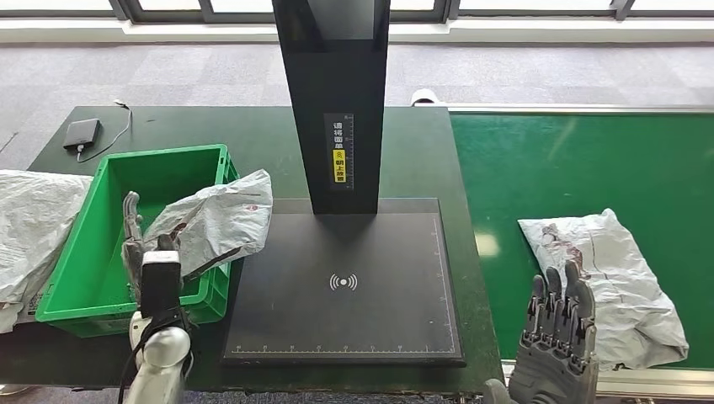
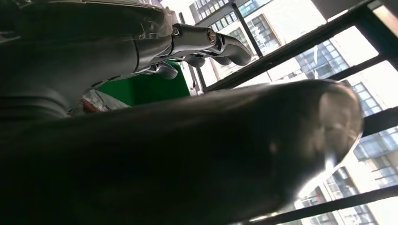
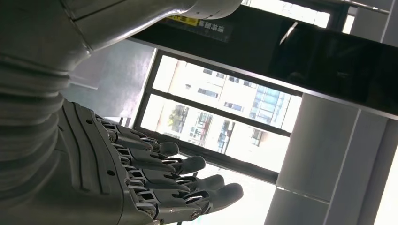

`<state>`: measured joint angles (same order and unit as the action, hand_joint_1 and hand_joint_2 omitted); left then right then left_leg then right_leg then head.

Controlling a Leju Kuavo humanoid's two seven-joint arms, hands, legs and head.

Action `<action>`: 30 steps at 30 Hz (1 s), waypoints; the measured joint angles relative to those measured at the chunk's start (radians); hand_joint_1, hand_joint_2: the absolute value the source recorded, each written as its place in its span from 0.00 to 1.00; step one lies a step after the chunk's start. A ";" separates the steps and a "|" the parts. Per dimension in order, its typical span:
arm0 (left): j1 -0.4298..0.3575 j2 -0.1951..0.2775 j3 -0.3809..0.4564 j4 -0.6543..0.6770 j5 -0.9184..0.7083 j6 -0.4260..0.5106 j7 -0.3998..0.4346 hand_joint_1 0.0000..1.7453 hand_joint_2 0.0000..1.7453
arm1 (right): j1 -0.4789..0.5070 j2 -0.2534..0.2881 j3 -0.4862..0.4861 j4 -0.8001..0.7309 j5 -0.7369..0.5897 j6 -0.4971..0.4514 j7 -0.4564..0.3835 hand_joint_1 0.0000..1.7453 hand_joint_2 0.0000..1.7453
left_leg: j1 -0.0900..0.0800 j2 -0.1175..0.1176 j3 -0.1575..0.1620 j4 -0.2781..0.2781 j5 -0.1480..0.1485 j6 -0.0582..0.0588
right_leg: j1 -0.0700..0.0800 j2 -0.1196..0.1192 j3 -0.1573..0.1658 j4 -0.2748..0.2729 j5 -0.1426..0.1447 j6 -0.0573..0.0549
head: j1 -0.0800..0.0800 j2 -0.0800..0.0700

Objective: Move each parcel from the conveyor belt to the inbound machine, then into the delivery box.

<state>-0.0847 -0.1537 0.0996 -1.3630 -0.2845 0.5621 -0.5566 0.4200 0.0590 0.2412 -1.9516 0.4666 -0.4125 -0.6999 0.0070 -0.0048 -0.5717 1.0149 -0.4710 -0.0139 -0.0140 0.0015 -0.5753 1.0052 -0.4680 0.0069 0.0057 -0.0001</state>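
Observation:
A grey parcel [image 1: 215,220] lies slanted over the right rim of the green delivery box [image 1: 80,278], part inside and part overhanging the inbound machine's black platform [image 1: 354,311]. My left hand [image 1: 139,248] is over the box just left of that parcel, fingers straight and spread, gripping nothing. The left wrist view shows its fingers [image 2: 206,40] spread apart, with a bit of the parcel [image 2: 94,101] near the palm. A second grey parcel [image 1: 606,282] lies on the green conveyor belt [image 1: 589,168]. My right hand [image 1: 560,332] hovers open at its near left edge, fingers [image 3: 187,183] extended and empty.
The machine's black column [image 1: 333,101] rises at the back of the platform. A crumpled grey bag [image 1: 25,231] lies left of the box. A small black device with a cable [image 1: 82,133] sits on the dark table at the far left.

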 joint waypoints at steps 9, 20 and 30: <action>0.191 -0.006 -0.093 -0.371 0.295 -0.293 -0.146 0.00 0.00 | 0.015 0.177 -0.465 0.047 0.181 0.099 0.020 0.00 1.00 | 0.000 -0.001 0.000 0.000 -0.003 0.002 | -0.001 -0.001 0.000 -0.001 -0.003 0.002 | 0.000 0.000; 0.243 -0.075 -0.050 -0.507 0.323 -0.879 -0.146 0.00 0.00 | -0.167 0.216 -0.931 0.298 0.727 0.114 0.194 0.00 1.00 | -0.001 0.002 0.001 0.000 -0.005 0.002 | 0.000 0.001 0.002 -0.001 -0.003 0.002 | 0.000 0.000; 0.276 -0.099 -0.033 -0.575 0.261 -0.794 -0.146 0.00 0.00 | -0.329 0.074 -1.010 0.641 0.868 0.039 0.336 0.00 1.00 | -0.001 0.001 0.002 0.000 -0.004 0.002 | -0.001 0.001 0.002 -0.001 -0.002 0.002 | 0.000 0.000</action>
<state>0.1915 -0.2530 0.0664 -1.9375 -0.0238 -0.2322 -0.7023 0.0915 0.1327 -0.7691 -1.3106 1.3342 -0.3733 -0.3641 0.0064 -0.0034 -0.5701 1.0153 -0.4755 -0.0119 -0.0149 0.0029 -0.5734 1.0046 -0.4702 0.0088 0.0057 -0.0001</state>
